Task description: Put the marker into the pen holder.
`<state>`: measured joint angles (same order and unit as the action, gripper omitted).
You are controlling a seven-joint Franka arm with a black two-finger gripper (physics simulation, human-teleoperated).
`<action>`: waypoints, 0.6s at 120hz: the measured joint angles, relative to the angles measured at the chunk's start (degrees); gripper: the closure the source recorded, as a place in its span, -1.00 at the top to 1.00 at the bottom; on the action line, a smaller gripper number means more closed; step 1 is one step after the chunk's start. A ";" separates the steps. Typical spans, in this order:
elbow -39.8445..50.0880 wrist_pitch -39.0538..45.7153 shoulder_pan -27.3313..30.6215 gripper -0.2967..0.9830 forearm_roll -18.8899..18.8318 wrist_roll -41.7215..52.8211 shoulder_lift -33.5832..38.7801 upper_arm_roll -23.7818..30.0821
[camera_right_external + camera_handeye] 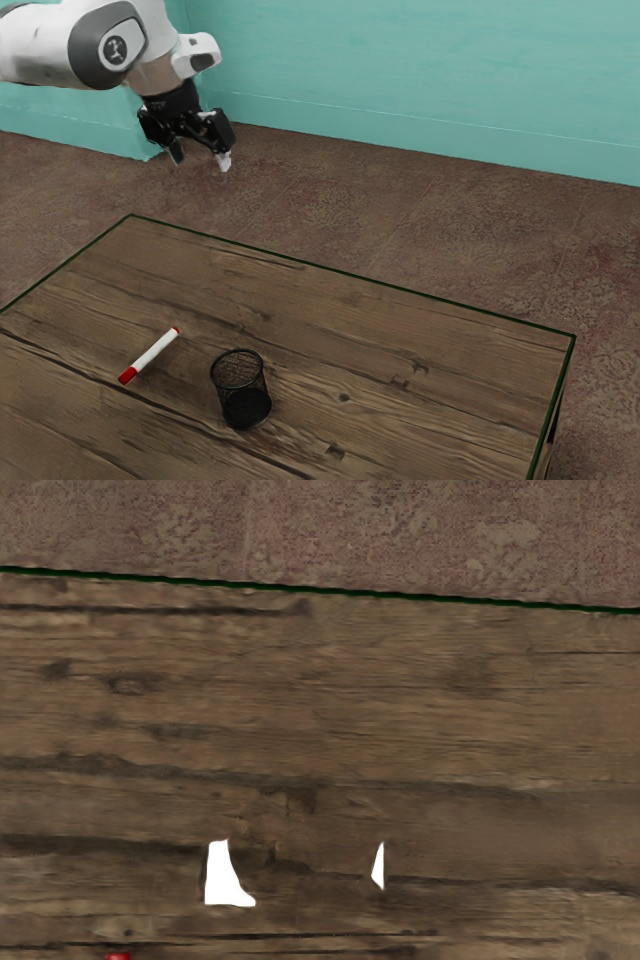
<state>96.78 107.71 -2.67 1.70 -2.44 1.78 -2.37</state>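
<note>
Lower part of the exterior view, left of centre: a black wire-mesh cylindrical pen holder, upright on the tabletop, its round mouth facing upward. Near it, toward the left of the frame, lies a slender white marker with red ends, set diagonally; the longer red end points to the lower left, the smaller to the upper right. Marker and pen holder stand apart, both on the brown wood-grained table with a dark green border, which occupies the lower part of the frame. In the wrist view, a small red part lies well apart from the table's green border.

Farther off, at the upper left of the exterior view, the black two-finger gripper hangs above and well apart from the marker, released, its fingers spread with a gap between them. It is carried by a white robot arm with dark grey joint covers. Behind extend a mottled reddish-brown floor and, across the top, a turquoise wall.
</note>
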 joint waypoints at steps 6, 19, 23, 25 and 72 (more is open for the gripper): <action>-4.73 -4.14 -1.50 0.54 0.49 -0.02 -1.27 1.24; -0.41 -9.00 -7.08 0.53 0.91 -0.11 0.91 1.60; 5.41 -8.88 -8.04 0.53 0.96 -0.14 3.37 1.45; 8.68 -8.53 -7.39 0.53 0.99 -0.15 4.74 1.36; 37.60 8.37 7.52 0.54 1.02 -0.02 1.91 -2.30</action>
<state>134.38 116.08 4.85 2.71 -2.46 3.70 -4.67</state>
